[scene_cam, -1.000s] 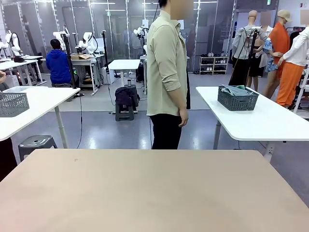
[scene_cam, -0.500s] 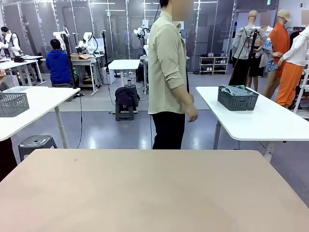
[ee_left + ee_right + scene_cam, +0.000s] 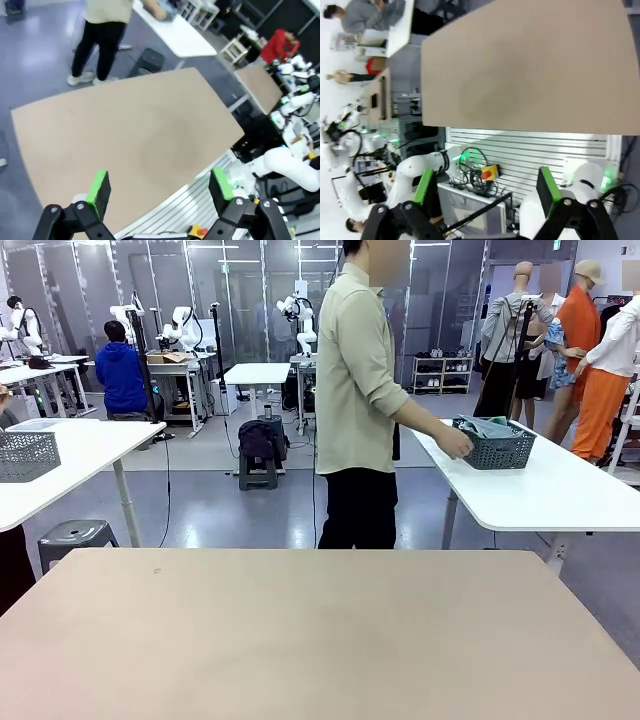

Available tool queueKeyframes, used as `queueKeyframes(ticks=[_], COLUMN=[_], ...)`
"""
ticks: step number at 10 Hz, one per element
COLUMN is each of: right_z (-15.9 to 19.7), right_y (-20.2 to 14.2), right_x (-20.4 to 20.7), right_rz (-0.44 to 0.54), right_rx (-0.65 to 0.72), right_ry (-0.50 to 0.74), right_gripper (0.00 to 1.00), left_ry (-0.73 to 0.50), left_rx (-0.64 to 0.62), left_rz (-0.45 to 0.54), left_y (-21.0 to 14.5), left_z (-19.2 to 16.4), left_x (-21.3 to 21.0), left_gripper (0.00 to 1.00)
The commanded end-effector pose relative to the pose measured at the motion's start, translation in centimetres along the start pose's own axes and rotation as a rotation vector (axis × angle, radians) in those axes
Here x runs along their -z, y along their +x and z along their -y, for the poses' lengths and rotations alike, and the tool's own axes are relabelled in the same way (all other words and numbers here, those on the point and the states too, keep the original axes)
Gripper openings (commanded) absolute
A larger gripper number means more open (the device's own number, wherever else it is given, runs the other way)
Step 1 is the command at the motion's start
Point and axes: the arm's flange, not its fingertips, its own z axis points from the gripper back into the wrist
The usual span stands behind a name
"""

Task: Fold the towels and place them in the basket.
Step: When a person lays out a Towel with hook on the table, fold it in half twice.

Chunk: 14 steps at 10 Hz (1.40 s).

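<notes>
Grey glossy floor (image 3: 220, 510), white tables (image 3: 540, 490), glass partitions (image 3: 240, 300)

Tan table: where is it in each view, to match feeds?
Front view: tan table spans the lower half.
Left wrist view: tan table crosses the middle, above the left claw.
Right wrist view: tan table takes the upper right, above the right claw.
Shared landmark: slatted robot base, by its near edge in both wrist views.
</notes>
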Motion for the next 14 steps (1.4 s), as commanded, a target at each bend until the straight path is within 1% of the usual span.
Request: queueKeyframes(ticks=[1,3,4,7,9,12,13,14], right_z=[-1.8,-4.1,-5.1,-5.7,-5.9,-6.0,-6.1,-5.3], right_y=[-0.5,-1.3,-1.8,-2.2,-2.4,-2.4,-2.3,-2.4], right_x=[-1.5,-3.4,-4.1,-4.6,-4.7,-4.5,-4.4,-4.5], right_rz=[-0.006,0.006,0.007,-0.007,-0.009,-0.010,-0.008,0.003], right_rx=[0.010,0.014,0.022,0.050,0.058,0.072,0.076,0.039], right_ry=[-0.062,-0.104,-0.126,-0.150,-0.160,-0.183,-0.200,-0.152], right_gripper=[1.00,1.00,1.00,1.00,1.00,1.00,1.00,1.00], left_ry=[0.106,0.183,0.242,0.319,0.323,0.316,0.313,0.336], left_rx=[0.011,0.037,0.030,0.062,0.091,0.106,0.111,0.106], left_rz=[0.000,-0.014,-0.053,-0.105,-0.129,-0.141,-0.127,-0.096], left_y=[1.1,2.0,2.3,3.1,3.4,3.5,3.4,3.2], left_z=[1.4,2.4,2.9,3.9,4.8,5.0,5.0,5.2], left_x=[-1.5,-3.2,-3.6,-4.2,-4.6,-5.3,-5.4,-5.5], left_gripper=[1.00,1.00,1.00,1.00,1.00,1.00,1.00,1.00])
